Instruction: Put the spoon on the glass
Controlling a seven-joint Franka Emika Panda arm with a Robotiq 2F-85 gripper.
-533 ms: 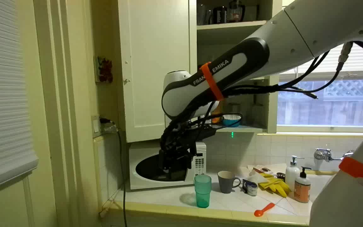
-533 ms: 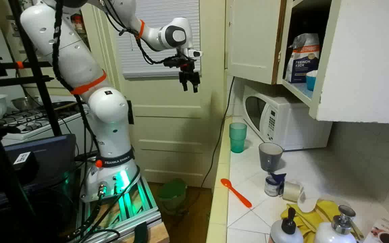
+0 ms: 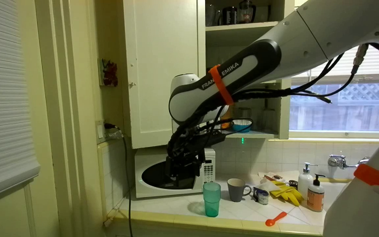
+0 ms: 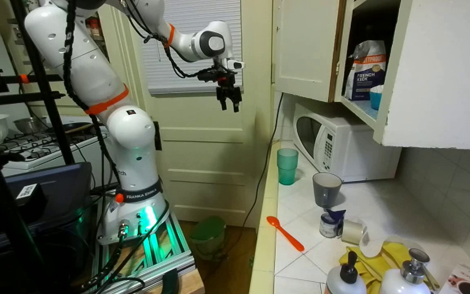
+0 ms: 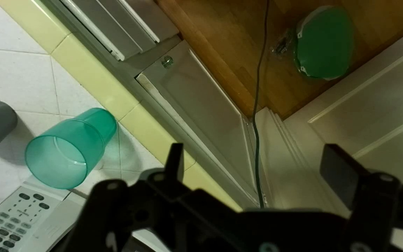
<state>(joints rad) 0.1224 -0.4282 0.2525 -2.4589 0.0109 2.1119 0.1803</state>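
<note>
Nothing visibly moved: angular gripper [image 4: 230, 107] agape, tapered translucent glass [image 3: 212, 199] upright, slender spoon [image 4: 287, 235] flat.

White microwave [image 4: 347, 141] to the lower right of the claw [image 4: 230, 108] in an exterior view, grey mug [image 4: 327, 190] farther down that side, yellow gloves [image 4: 375, 266] even lower, French Kick bag [image 4: 367, 73] well right of the claw, green bin [image 4: 210, 228] well below it

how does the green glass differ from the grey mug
The glass is translucent teal-green; the mug is opaque grey, paler inside. The glass is taller and slimmer; the mug is shorter and wider. The mug has a handle; the glass has none. The glass stands nearer the yellow counter edge than the mug. Both stand upright on the tiled counter.
</note>
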